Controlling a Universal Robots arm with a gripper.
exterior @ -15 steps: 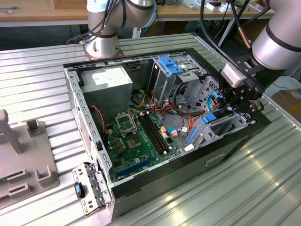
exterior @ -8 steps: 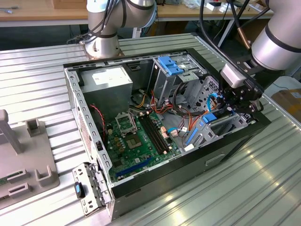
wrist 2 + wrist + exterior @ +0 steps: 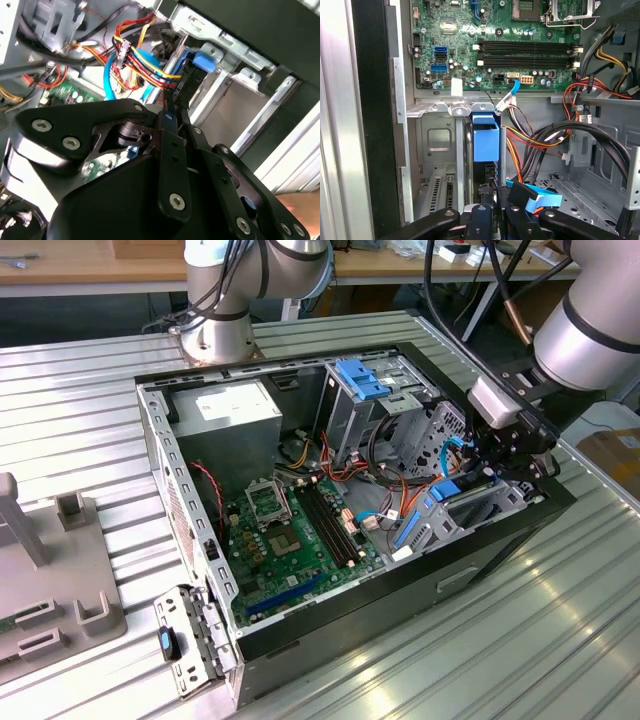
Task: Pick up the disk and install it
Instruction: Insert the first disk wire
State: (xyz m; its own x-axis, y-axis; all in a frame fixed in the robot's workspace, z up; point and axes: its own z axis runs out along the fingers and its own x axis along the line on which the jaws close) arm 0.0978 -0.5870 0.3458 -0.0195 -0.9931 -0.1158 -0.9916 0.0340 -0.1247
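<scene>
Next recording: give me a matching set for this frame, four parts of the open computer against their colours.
Things:
1. disk
2. motherboard
3. power supply box
4. ridged latch

Colours:
A. grey with a white label
B. green
C. black with bright blue rails
D. light blue all over

Pairs: 1-C, 2-B, 3-A, 4-D

I see an open computer case (image 3: 480, 570) on the surface (image 3: 560, 640), green motherboard (image 3: 290, 550) and grey power supply (image 3: 225, 412) inside, grey fixture (image 3: 50, 580) at its edge.
</scene>
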